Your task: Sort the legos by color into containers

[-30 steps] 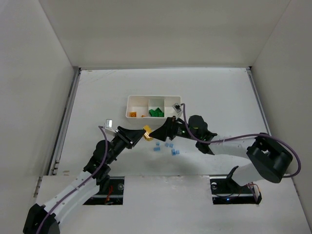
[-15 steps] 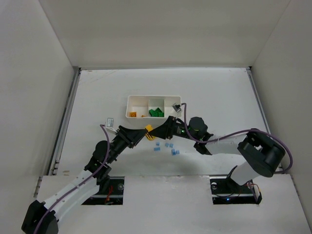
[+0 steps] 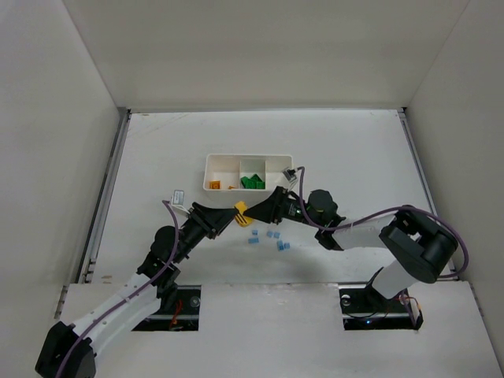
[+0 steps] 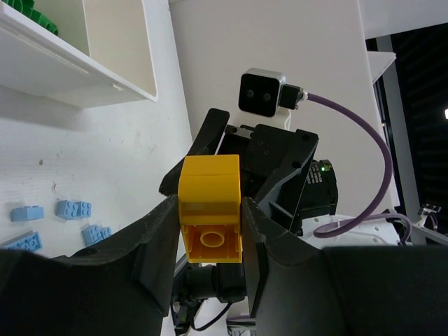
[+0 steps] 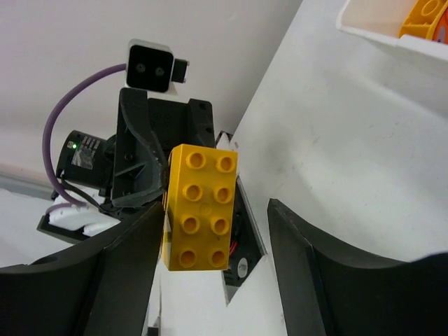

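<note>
Handover looks on: yellow brick (image 3: 239, 209) at the tray's (image 3: 236, 156) 6 o'clock!
Top: brick sits just short of the tray. Left wrist: left hand (image 4: 210, 238) clamps it firmly. Right wrist: right hand (image 5: 217, 210) gapes around it, gripping nothing. It should close squarely before the left lets go.

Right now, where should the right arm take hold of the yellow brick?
Take the brick by its two long smooth sides, coming straight at the studded face. That face points at the right wrist camera, the open right fingers flank those sides, and the left fingers clamp it from behind.
</note>
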Controlling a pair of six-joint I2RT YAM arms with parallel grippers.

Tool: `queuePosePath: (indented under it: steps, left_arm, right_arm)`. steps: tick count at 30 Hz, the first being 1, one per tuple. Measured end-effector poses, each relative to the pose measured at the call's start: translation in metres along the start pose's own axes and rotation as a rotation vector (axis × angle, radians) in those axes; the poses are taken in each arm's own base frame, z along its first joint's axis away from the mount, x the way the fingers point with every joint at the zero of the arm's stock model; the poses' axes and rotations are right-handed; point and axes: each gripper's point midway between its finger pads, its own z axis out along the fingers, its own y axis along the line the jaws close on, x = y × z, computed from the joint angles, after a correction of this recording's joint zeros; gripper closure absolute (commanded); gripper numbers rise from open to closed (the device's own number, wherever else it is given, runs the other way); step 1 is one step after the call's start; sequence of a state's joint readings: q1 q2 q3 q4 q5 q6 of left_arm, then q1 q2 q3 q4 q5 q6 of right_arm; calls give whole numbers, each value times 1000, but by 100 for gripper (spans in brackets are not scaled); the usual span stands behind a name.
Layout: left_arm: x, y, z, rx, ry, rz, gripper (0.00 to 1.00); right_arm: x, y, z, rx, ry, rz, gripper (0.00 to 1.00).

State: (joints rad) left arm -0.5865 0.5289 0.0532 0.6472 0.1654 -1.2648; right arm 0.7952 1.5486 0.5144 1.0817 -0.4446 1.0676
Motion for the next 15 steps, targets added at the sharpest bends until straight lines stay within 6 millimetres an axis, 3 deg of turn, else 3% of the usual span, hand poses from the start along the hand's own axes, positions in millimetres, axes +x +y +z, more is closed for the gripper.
queuePosePath:
  steps: [10,15]
  left_arm:
    - [-2,3,0,-9,1,3,85]
    - [-2,5,0,-13,3,3,85]
  right_arm:
    - [-5,2,-2,-14,-12,6,50]
    - [-1,0,-2,-17,6,33,44]
